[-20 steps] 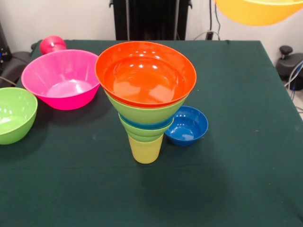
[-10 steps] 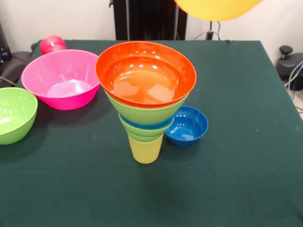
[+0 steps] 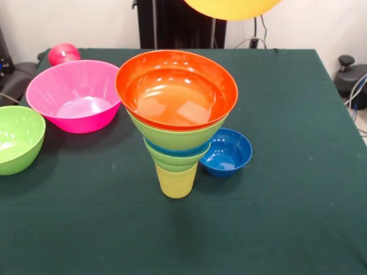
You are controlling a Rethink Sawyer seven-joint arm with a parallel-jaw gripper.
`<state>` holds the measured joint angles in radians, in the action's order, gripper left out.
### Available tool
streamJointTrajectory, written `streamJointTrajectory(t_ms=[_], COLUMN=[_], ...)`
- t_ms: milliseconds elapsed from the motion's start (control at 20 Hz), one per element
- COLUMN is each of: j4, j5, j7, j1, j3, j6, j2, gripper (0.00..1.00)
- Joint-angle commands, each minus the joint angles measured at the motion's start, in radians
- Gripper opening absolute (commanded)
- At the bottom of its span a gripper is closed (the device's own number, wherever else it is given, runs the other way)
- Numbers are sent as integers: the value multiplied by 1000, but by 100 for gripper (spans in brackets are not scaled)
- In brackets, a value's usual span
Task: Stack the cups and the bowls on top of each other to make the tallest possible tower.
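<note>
The tower stands mid-table on a pale yellow cup (image 3: 176, 182). Nested upward in it are a small lime green bowl (image 3: 172, 161), a thin blue rim (image 3: 198, 150), a larger lime green bowl (image 3: 178, 139) and a wide orange-red bowl (image 3: 176, 89) on top. The underside of a yellow-orange bowl (image 3: 232, 8) hangs in the air at the top edge, above and slightly right of the tower. My gripper is out of view. A dark blue bowl (image 3: 226, 152) sits on the cloth, touching or nearly touching the tower's right side.
A big pink bowl (image 3: 74, 94) rests left of the tower, with a red cup (image 3: 63, 53) behind it at the far left corner. A lime green bowl (image 3: 17, 137) sits at the left edge. Green cloth (image 3: 287, 217) covers the table.
The airborne yellow-orange bowl has moved left along the top edge, from the upper right corner to nearly above the tower. Everything on the table has stayed put.
</note>
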<state>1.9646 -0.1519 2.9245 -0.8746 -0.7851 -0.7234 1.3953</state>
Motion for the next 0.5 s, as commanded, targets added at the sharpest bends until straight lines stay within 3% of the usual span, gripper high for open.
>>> streamJointTrajectory(t_ms=[50,500], j4=[-26,-52], j5=[-84,-124], j7=[-268,-326], j1=[6,-21], j3=[-15,-8], j6=[-85,-72], j2=[-94,-158], gripper=[0,0])
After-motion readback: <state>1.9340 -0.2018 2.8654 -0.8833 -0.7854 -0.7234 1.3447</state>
